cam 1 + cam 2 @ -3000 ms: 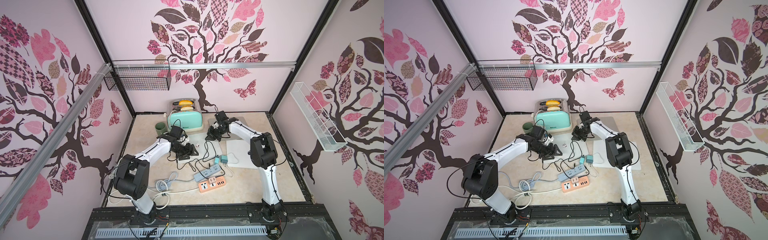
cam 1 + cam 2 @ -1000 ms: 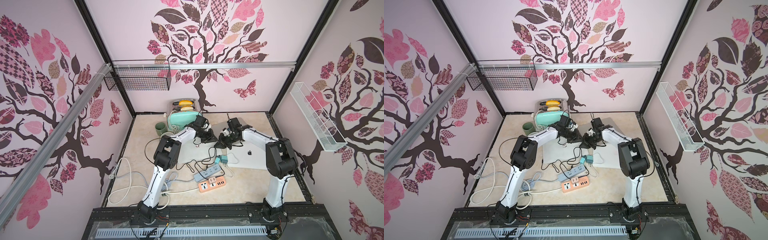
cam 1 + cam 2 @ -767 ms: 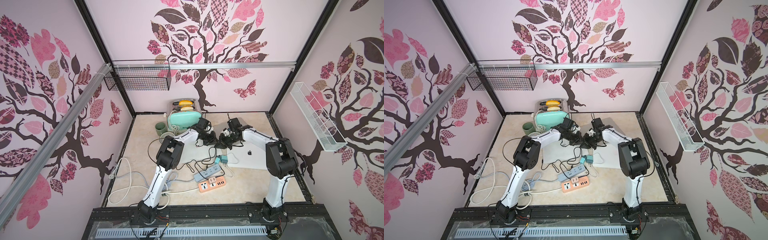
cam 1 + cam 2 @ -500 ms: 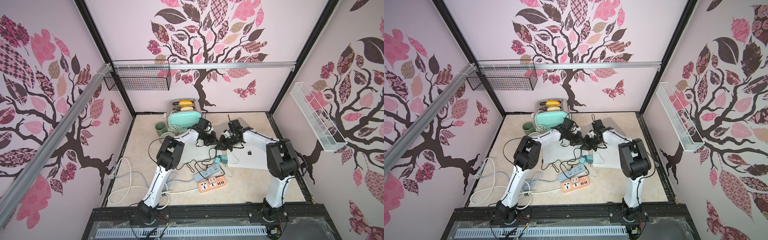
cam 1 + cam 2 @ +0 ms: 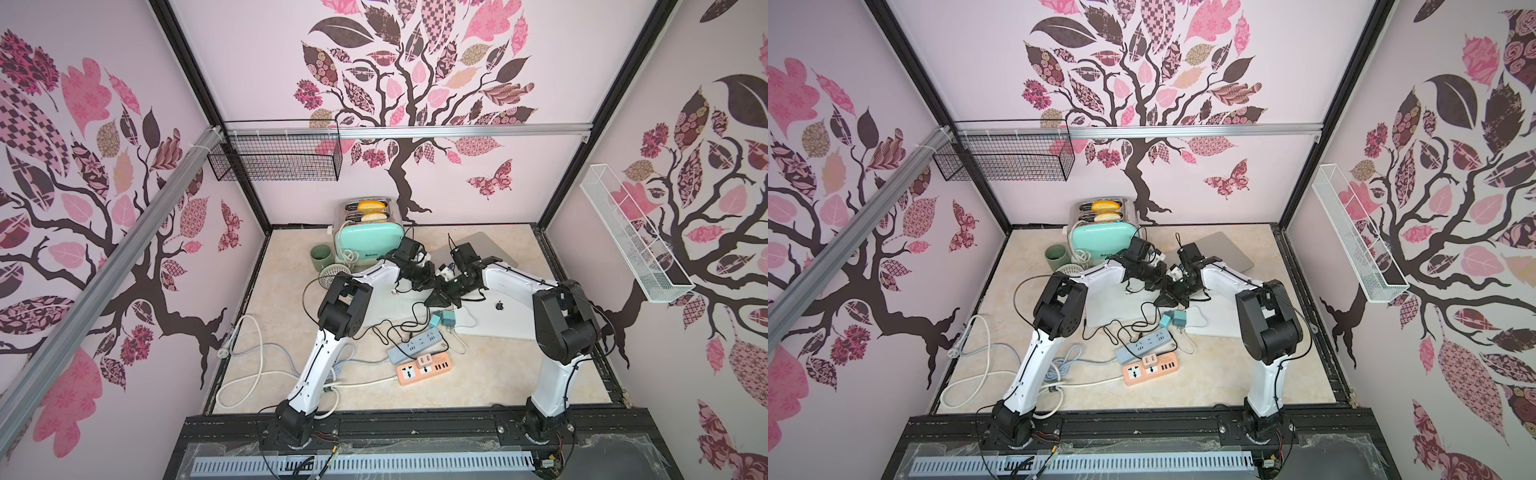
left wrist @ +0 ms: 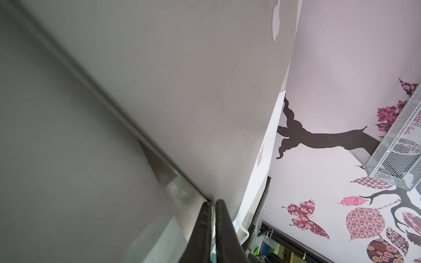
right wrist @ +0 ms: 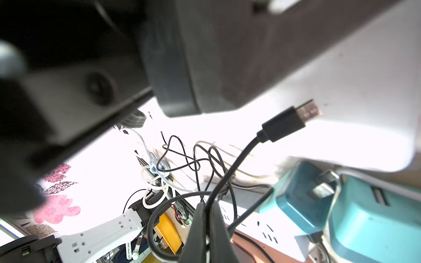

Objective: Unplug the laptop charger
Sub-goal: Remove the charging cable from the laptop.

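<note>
At the left, our left gripper (image 6: 211,203) sits at the left edge of the grey laptop (image 6: 205,91). Its jaws are drawn almost together, with only a pale slit between them, and we cannot tell whether anything is pinched there. Just beside the tips a white cord (image 6: 240,226) curls away toward the near side. We take it for the laptop charger, though where it enters a laptop is hidden.

To the right, our right gripper (image 7: 206,206) is clamped on a thin black cable (image 7: 239,159). The cable's USB plug (image 7: 307,112) hangs free, plugged into nothing. Two teal adapters (image 7: 296,195) lie near it, and the silver laptop (image 5: 498,324) lies farther right.

To do this step well, we judge that we should grip the connector's body rather than the cord. We should pull straight out along the port, away from the laptop's edge and without twisting. The black cable should be kept aside so it does not snag, and the laptop must not slide with the pull.

Both top views show the two arms meeting at the laptops' left edge, but the arms cover the port. Only the left wrist view shows the lid's edge at the tips. Only the right wrist view shows that the black cable's plug is bare.
</note>
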Motion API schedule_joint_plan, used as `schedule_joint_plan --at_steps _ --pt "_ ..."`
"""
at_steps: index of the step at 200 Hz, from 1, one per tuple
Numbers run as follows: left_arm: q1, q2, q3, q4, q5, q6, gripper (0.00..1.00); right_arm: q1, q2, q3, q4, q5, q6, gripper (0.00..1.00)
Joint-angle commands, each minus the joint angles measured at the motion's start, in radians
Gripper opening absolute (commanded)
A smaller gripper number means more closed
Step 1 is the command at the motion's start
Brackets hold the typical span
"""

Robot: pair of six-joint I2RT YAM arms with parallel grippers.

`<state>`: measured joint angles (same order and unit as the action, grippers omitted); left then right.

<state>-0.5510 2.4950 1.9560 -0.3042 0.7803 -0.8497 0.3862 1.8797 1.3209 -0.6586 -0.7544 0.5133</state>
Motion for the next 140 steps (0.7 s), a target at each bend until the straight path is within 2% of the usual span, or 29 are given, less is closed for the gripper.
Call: schedule_joint_plan --at_steps 1,53,85,102,115,140 --pt "-0.018 0.033 0.043 0.094 -0.005 -0.006 0.11 0.002 -0.023 0.016 0.012 -0.013 -0.011 0.00" --pt "-0.017 0.077 0.089 0.156 -0.007 -0.021 0.14 -0.033 -0.078 0.006 -0.069 0.027 -0.028 0.00" --pt "-0.013 0.072 0.116 0.132 -0.006 0.009 0.21 -0.045 -0.114 -0.035 -0.107 0.051 -0.037 0.13" --pt "-0.007 0.043 0.120 0.085 0.003 0.061 0.27 -0.047 -0.127 -0.041 -0.123 0.066 -0.042 0.26" --pt "-0.005 0.007 0.105 0.045 0.005 0.113 0.31 -0.050 -0.132 -0.034 -0.136 0.080 -0.049 0.33" --pt "0.005 -0.079 0.025 0.045 0.013 0.142 0.34 -0.060 -0.131 -0.005 -0.164 0.103 -0.055 0.38"
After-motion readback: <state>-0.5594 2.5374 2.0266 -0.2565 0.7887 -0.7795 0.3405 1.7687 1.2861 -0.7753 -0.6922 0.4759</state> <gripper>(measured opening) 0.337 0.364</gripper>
